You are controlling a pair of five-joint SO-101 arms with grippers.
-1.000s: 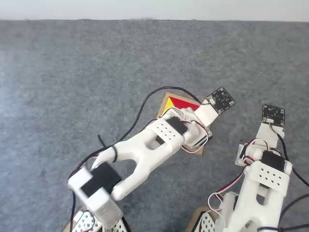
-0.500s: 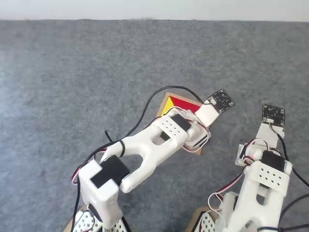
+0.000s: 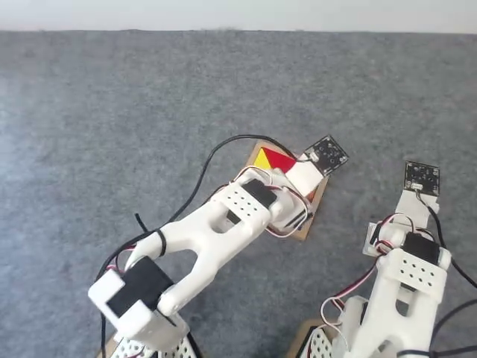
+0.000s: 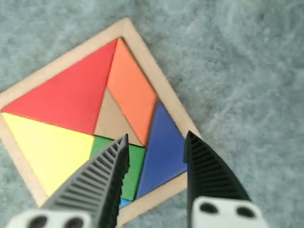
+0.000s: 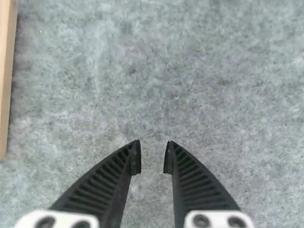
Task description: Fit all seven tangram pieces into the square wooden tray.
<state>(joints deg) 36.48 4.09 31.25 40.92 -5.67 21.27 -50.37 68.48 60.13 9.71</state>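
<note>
1. Lower right of the high view: right arm (image 3: 402, 276), white, stands upright and well apart from the tray.
2. Right gripper (image 5: 151, 153): jaws only narrowly parted, nothing between them, over grey carpet (image 5: 213, 71). A strip of pale wood (image 5: 5, 71) lies off to one side; cannot tell what it belongs to.
3. Lower left to centre of the high view: left arm (image 3: 209, 239), white, slants up toward the frame's middle and covers much of the tray.
4. Left gripper (image 4: 156, 137): jaws moderately wide and empty, hanging above the tray's green piece (image 4: 137, 166) and blue triangle (image 4: 164, 147).
5. Square wooden tray (image 4: 142, 52): lies flat on the carpet, just right of centre in the high view (image 3: 311, 221), turned corner-up like a diamond.
6. Inside the tray: large red triangle (image 4: 71, 97), large yellow triangle (image 4: 47, 147), orange parallelogram (image 4: 132, 92), all flush edge to edge.
7. Small tan triangle (image 4: 111, 118) sits between red, orange and green; piece or bare tray floor, cannot tell.
8. Light blue sliver (image 4: 124, 203) shows beside the green piece, mostly hidden by a finger.
</note>
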